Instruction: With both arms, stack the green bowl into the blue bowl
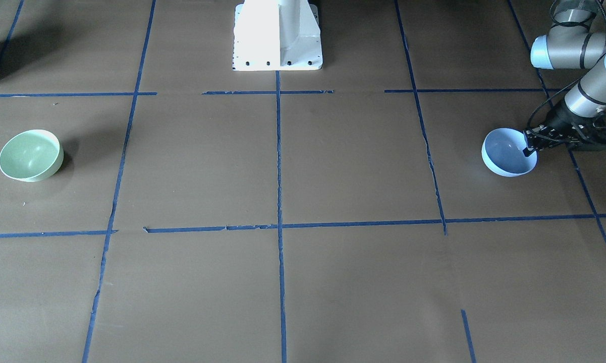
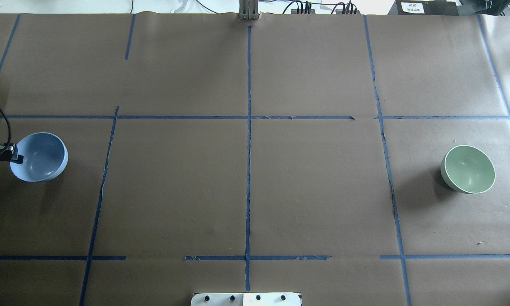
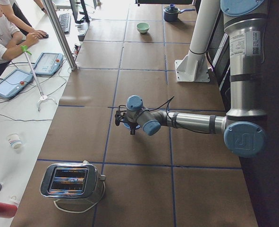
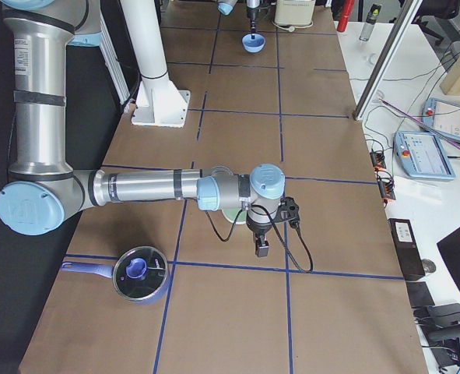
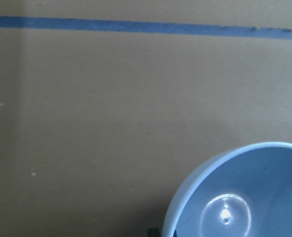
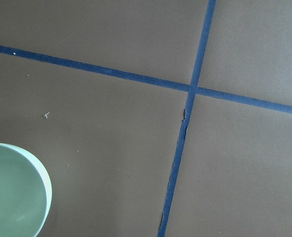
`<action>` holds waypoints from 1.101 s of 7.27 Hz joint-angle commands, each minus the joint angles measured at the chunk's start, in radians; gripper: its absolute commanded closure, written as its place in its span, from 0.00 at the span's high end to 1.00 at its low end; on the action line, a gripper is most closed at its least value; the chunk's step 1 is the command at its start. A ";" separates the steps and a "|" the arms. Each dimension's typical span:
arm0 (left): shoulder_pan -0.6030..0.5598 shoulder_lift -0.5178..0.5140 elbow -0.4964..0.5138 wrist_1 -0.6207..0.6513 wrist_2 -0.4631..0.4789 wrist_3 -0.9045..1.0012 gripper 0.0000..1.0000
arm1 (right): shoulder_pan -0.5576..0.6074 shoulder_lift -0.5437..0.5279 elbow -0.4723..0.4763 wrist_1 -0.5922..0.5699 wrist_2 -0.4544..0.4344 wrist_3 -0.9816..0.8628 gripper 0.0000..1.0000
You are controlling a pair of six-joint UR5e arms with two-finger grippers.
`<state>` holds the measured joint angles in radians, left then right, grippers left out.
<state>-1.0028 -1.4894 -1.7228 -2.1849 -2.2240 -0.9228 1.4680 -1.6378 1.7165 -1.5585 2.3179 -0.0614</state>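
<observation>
The blue bowl [image 1: 507, 156] [image 2: 40, 157] is held just above the brown table at the robot's far left. My left gripper [image 1: 529, 147] [image 2: 16, 156] is at its outer rim, one finger inside and one outside, shut on the rim. The left wrist view shows the bowl [image 5: 244, 197] low and very close. The green bowl [image 1: 30, 155] [image 2: 468, 169] stands alone at the far right. My right gripper [image 4: 261, 248] shows only in the exterior right view, hanging above the table just beyond the green bowl [image 6: 12, 190]. I cannot tell whether it is open or shut.
The white robot base [image 1: 277, 35] stands at the table's middle edge. A lidded pot [image 4: 140, 274] sits beyond the green bowl, a toaster [image 3: 71, 182] beyond the blue one. A person [image 3: 2, 33] sits at the side bench. Blue tape lines grid the table.
</observation>
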 commanded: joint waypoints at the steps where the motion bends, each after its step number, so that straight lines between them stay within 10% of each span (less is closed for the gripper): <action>1: 0.022 -0.143 -0.180 0.250 0.004 -0.217 0.00 | 0.000 -0.001 0.000 0.000 0.000 0.000 1.00; 4: 0.419 -0.561 -0.084 0.450 0.296 -0.613 0.00 | 0.000 -0.001 0.000 0.000 0.000 0.000 1.00; 8: 0.517 -0.819 0.201 0.381 0.357 -0.736 0.00 | 0.000 0.001 0.000 0.000 0.000 0.000 1.00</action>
<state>-0.4995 -2.2765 -1.5763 -1.7742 -1.8715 -1.6500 1.4681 -1.6362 1.7156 -1.5585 2.3178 -0.0614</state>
